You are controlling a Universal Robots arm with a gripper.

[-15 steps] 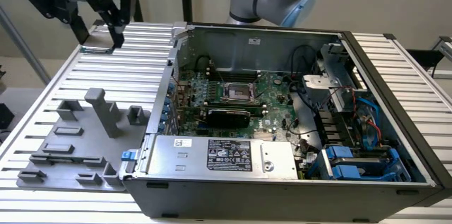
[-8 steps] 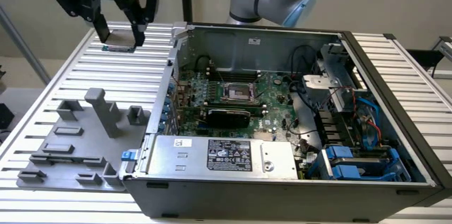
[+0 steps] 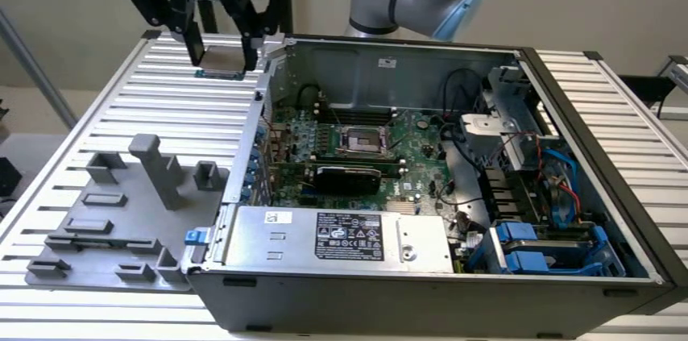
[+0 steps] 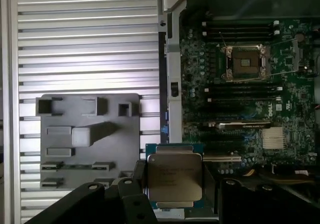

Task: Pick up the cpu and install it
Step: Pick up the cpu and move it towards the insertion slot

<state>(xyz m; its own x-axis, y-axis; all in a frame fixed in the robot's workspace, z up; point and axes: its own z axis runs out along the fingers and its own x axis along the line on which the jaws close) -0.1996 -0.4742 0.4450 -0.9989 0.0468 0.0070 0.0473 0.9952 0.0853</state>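
The case wall (image 3: 261,115) stands between the gripper (image 3: 222,63) and the uncovered socket (image 3: 360,143).

cpu (image 3: 222,59) in end effector (image 3: 222,66) above table (image 3: 151,91), beside computer case (image 3: 430,57).

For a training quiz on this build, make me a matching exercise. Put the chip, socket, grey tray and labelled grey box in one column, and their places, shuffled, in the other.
1 chip
2 socket
3 grey tray
4 labelled grey box

A on the ribbed table, beside the case
B held in the gripper
C inside the case, nearest the exterior camera
D on the green board

Pairs: 1-B; 2-D; 3-A; 4-C
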